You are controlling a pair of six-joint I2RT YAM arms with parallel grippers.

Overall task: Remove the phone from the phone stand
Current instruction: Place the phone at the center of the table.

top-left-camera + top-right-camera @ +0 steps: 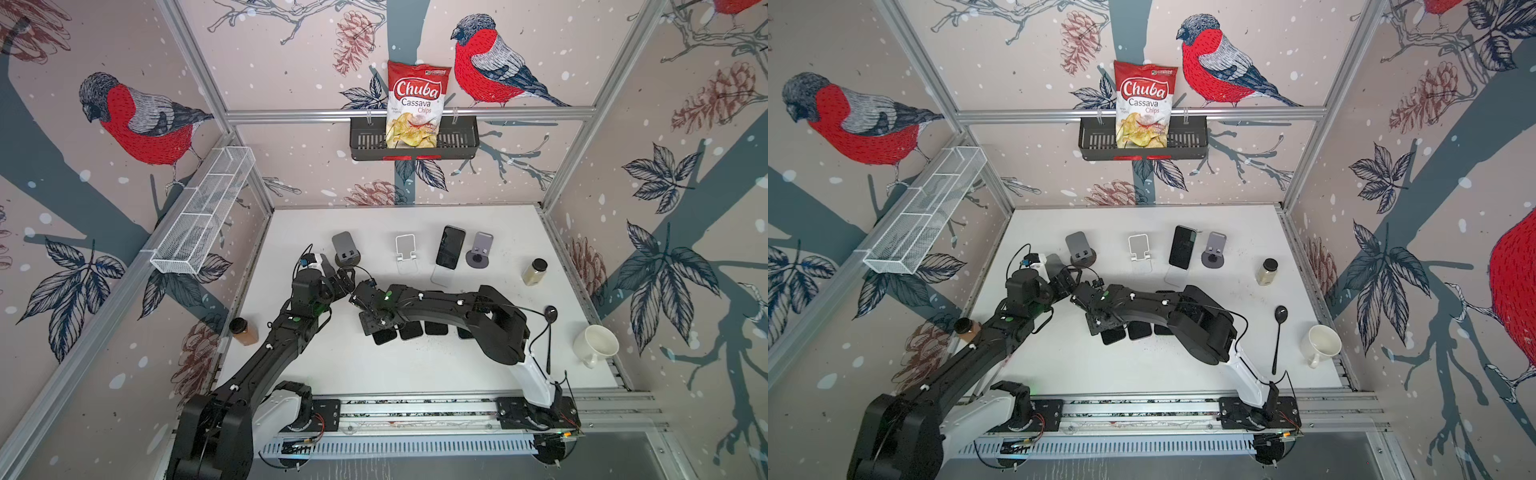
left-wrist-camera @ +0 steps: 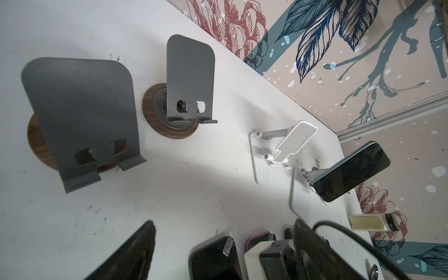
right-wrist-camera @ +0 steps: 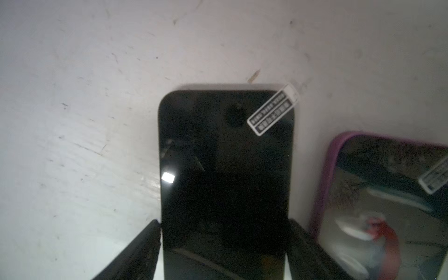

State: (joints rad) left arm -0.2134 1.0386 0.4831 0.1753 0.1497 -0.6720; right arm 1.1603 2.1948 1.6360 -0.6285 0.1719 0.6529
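Phones (image 1: 409, 330) lie flat in a row under the right arm (image 1: 457, 303) in both top views, near the front of the table (image 1: 415, 365). We think that row is where phones go once they are off their stands. One phone (image 1: 450, 247) is not off yet. It leans back on its phone stand (image 1: 440, 277) near the back of the table, between a white stand (image 1: 405, 245) and a round-foot stand (image 1: 483, 242), both bare. The right gripper (image 1: 374, 324) is low over the row's end, well apart from that phone. From up here we cannot see its fingers.

The left wrist view looks along the stands from the side. It shows what the top views cannot: how much the phone (image 2: 351, 169) tilts, with its low end by the stand's foot. We think it needs a lift up and out, not a push. It also shows a grey stand (image 2: 77, 116) close by that the left arm (image 1: 282, 340) partly hides from above. The left gripper (image 2: 223, 222) is spread wide and holds nothing.

The right wrist view shows the table top up close. A flat phone (image 3: 225, 169) lies between the right gripper's fingers (image 3: 143, 249), one at each long side, next to a purple-cased phone (image 3: 388, 206). We cannot tell if the fingers squeeze it or only stand beside it.
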